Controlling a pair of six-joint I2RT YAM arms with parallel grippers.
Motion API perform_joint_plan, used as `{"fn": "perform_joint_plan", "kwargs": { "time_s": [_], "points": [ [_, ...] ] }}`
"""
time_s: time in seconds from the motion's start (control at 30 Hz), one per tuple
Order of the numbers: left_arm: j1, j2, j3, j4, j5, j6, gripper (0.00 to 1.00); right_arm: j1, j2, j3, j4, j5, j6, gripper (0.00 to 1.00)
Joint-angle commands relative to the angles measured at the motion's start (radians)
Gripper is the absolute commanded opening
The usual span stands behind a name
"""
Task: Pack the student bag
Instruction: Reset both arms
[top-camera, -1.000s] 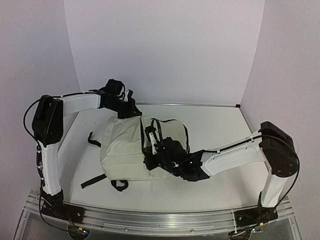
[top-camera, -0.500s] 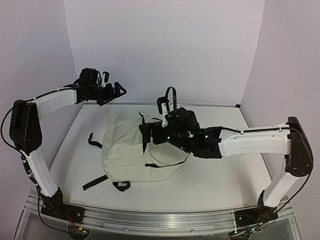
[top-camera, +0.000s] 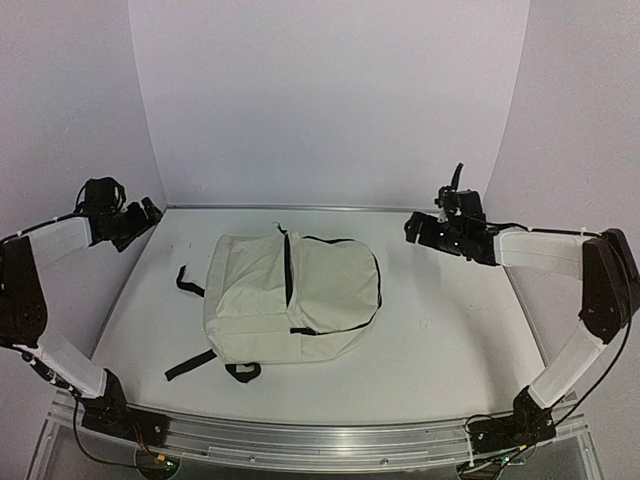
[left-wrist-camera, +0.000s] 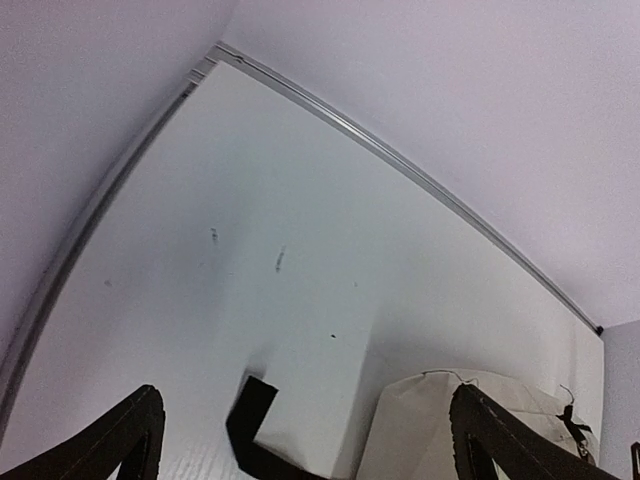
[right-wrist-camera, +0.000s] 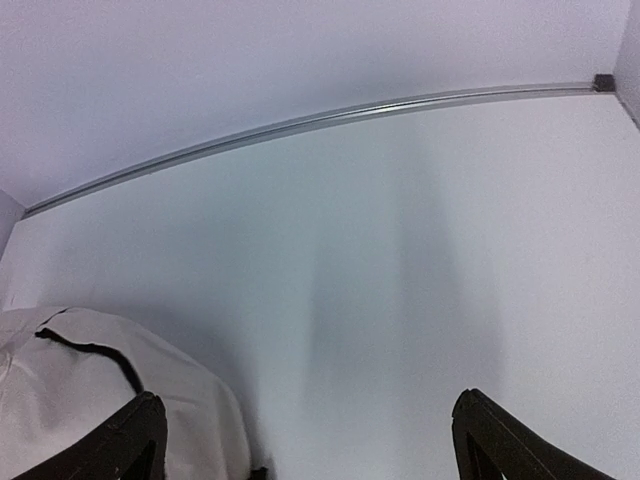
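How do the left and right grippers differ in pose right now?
The left gripper hangs by the far-left corner of the table; the right gripper hangs over its far-right part. The left gripper points rightward, the right gripper leftward, each toward the student bag. Both stand open, empty and clear of the bag.

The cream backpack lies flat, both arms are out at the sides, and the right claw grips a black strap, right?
Not quite. The right gripper holds nothing: the right wrist view shows its jaws wide open, clear of the student bag. The rest of what you say is right.
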Motion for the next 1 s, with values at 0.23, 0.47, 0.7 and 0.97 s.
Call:
{"fn": "perform_joint_plan", "kwargs": {
  "time_s": [0.23,0.47,0.7,0.97],
  "points": [
    [0.050,-0.424,-0.411,0.318,-0.346,0.081,1.00,-0.156,-0.432,-0.325,0.341,0.179,-0.160,0.98],
    [0.049,-0.513,-0.627,0.494,-0.423,0.135,1.00,-0.172,-0.525,-0.597,0.712,0.241,-0.290,0.98],
    [0.049,-0.514,-0.698,0.529,-0.426,0.168,1.00,-0.175,-0.536,-0.750,0.874,0.241,-0.317,0.98],
    [0.049,-0.528,-0.717,0.550,-0.436,0.172,1.00,-0.175,-0.520,-0.740,0.876,0.244,-0.322,0.98]
  ]
}}
